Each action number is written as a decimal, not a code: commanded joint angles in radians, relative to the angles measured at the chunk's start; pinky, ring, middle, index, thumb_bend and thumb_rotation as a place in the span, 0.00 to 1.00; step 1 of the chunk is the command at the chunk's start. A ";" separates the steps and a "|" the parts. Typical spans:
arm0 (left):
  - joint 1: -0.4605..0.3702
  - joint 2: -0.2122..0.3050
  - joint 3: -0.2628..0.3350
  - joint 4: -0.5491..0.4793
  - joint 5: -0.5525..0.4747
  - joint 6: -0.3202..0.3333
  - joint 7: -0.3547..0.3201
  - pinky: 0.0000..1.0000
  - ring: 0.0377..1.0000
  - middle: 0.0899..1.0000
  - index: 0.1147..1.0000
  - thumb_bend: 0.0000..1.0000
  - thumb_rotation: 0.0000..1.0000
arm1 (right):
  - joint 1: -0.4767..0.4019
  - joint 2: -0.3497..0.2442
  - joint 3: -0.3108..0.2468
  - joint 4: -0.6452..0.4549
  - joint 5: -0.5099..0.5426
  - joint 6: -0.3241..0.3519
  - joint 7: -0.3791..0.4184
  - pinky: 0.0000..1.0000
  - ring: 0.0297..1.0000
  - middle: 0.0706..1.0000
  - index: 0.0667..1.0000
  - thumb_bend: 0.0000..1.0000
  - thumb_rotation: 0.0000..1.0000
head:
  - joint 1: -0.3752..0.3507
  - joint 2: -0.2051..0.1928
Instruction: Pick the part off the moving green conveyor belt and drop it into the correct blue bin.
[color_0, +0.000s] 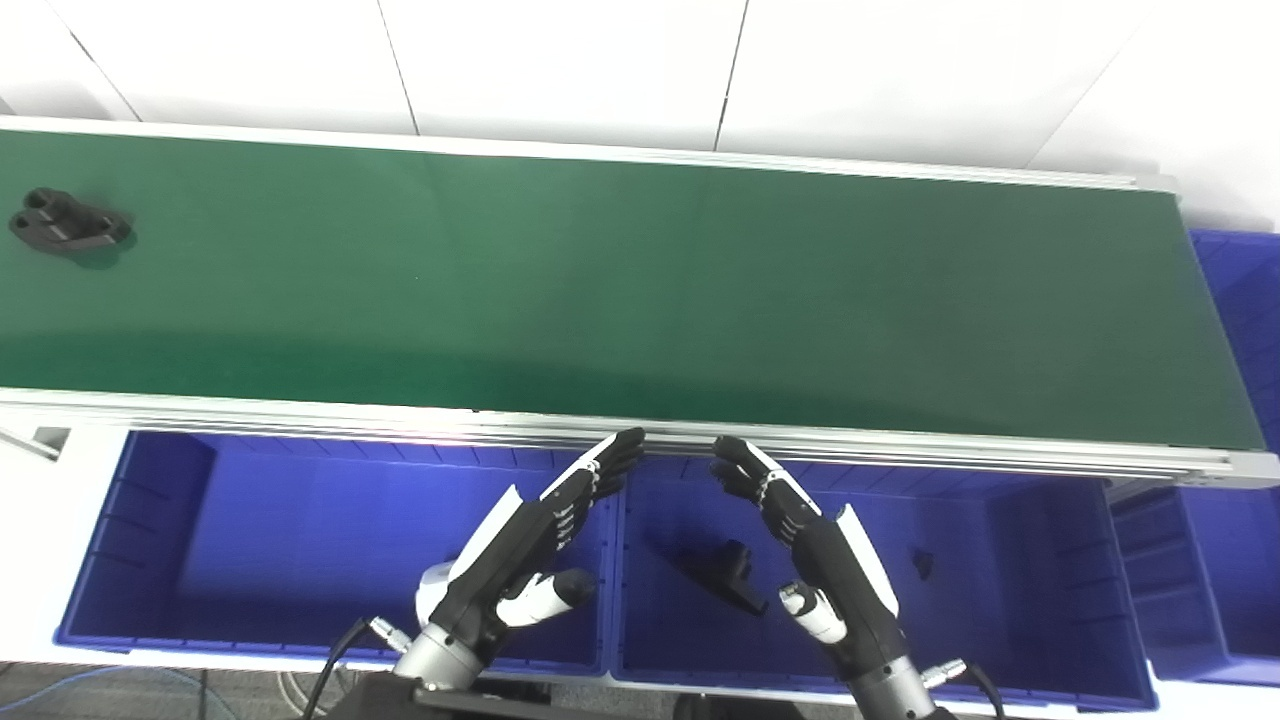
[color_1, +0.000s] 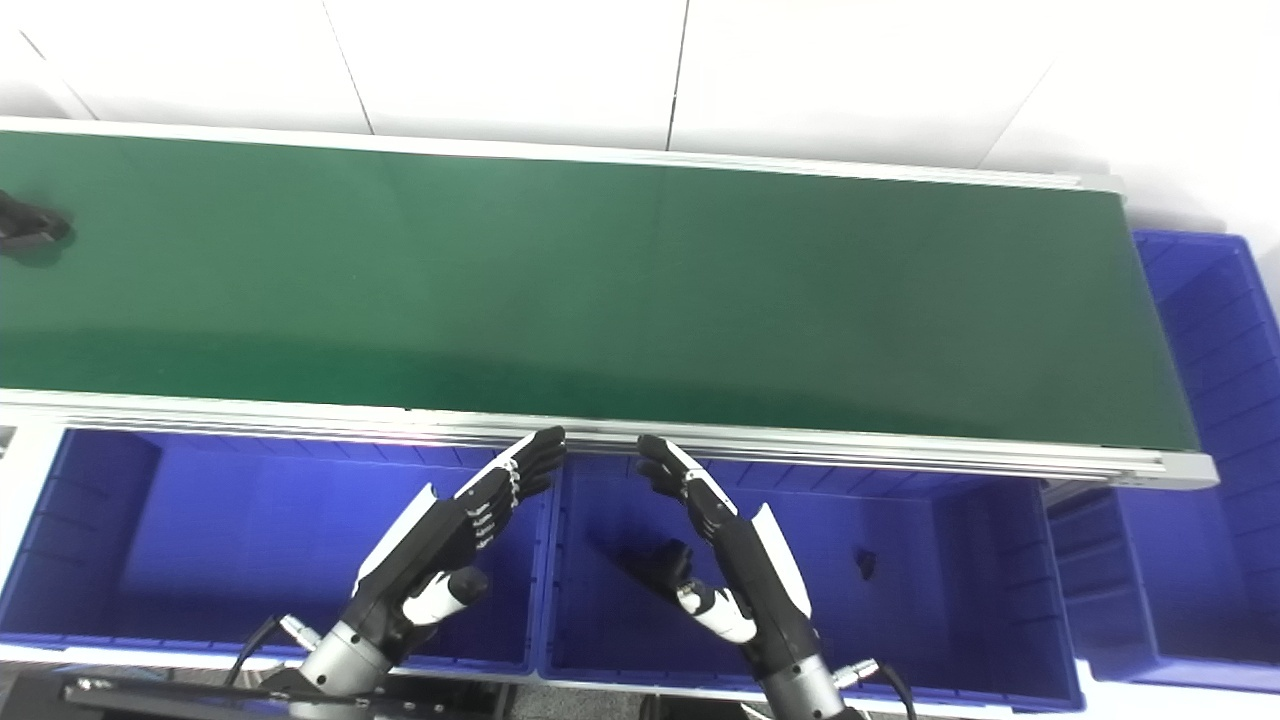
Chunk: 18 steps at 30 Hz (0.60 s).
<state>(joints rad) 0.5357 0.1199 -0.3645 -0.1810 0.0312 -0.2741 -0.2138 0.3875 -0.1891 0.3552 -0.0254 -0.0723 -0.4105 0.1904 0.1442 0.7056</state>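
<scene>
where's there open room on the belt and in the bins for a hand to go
The green conveyor belt is bare from the black part at its far left to its right end. The left blue bin looks free except for a white object partly behind the left hand. The middle blue bin holds two dark pieces, with the left hand and right hand crowding its far edge.

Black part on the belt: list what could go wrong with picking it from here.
1. The black part lies at the green belt's far left, while the left hand and right hand hover open over the blue bins; a late reach may miss it.
2. Its irregular shape could slip from the fingers.
</scene>
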 joint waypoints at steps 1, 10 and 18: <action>0.002 0.002 -0.001 -0.012 -0.006 -0.038 -0.005 0.96 0.97 0.96 0.94 0.88 0.87 | -0.001 0.009 0.003 -0.013 0.007 -0.054 0.008 0.87 0.87 0.90 0.90 0.91 0.96 | 0.001 0.001; 0.001 0.004 -0.001 -0.010 0.002 -0.044 -0.003 0.95 0.97 0.96 0.94 0.88 0.88 | -0.005 0.010 0.003 -0.009 0.001 -0.055 0.008 0.86 0.87 0.90 0.89 0.90 0.96 | -0.002 -0.001; 0.000 0.005 -0.002 -0.009 -0.008 -0.040 -0.008 0.96 0.97 0.96 0.94 0.88 0.87 | -0.008 0.009 0.005 -0.006 0.010 -0.056 0.012 0.86 0.87 0.90 0.89 0.89 0.95 | -0.002 -0.001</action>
<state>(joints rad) 0.5354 0.1210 -0.3646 -0.1758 0.0312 -0.2751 -0.2141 0.3818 -0.1868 0.3557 -0.0222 -0.0728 -0.4105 0.1906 0.1411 0.7041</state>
